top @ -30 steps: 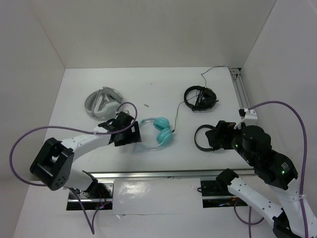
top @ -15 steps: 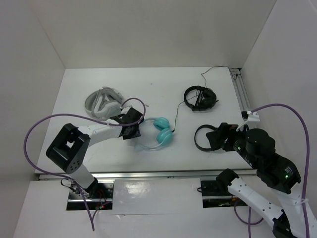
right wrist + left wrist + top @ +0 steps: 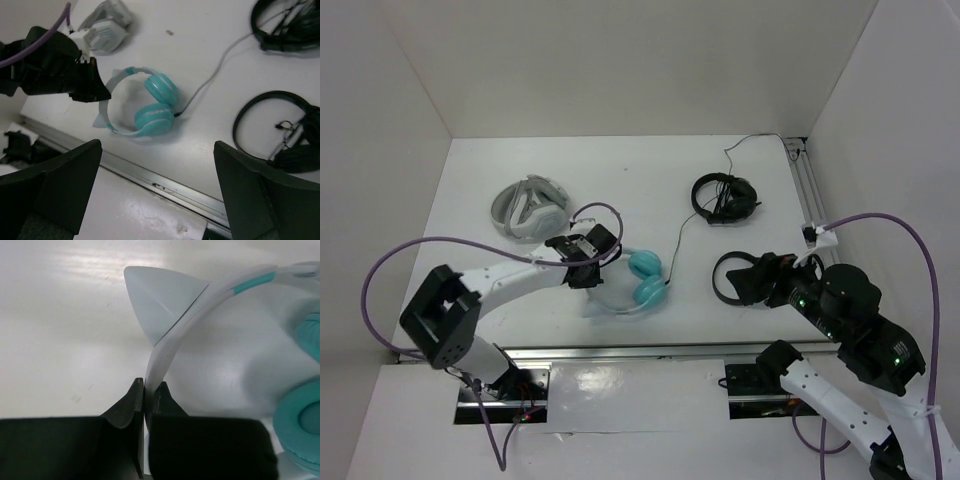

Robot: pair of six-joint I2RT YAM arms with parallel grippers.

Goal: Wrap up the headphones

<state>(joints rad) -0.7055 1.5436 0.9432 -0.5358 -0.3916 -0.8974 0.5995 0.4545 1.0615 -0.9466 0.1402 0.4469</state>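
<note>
The headphones (image 3: 642, 278) with teal ear cups lie mid-table, their pale headband (image 3: 175, 330) curving left with a small pointed ear. My left gripper (image 3: 588, 262) is shut on that headband; in the left wrist view the two black fingers (image 3: 127, 407) pinch the thin band (image 3: 150, 377). The right wrist view also takes in the headphones (image 3: 155, 107). Their thin cable (image 3: 677, 240) runs up and right toward the back. My right gripper (image 3: 745, 283) hangs open above the table to the right, nothing between its fingers (image 3: 65, 180).
Grey-white folded headphones (image 3: 527, 207) lie at the back left. Black headphones (image 3: 724, 197) sit at the back right, and another black pair (image 3: 728, 278) lies under my right gripper. A metal rail (image 3: 640, 352) borders the near table edge.
My left gripper closed on the headband and the headphones shifted slightly nearer. The right arm shifted only a little.
</note>
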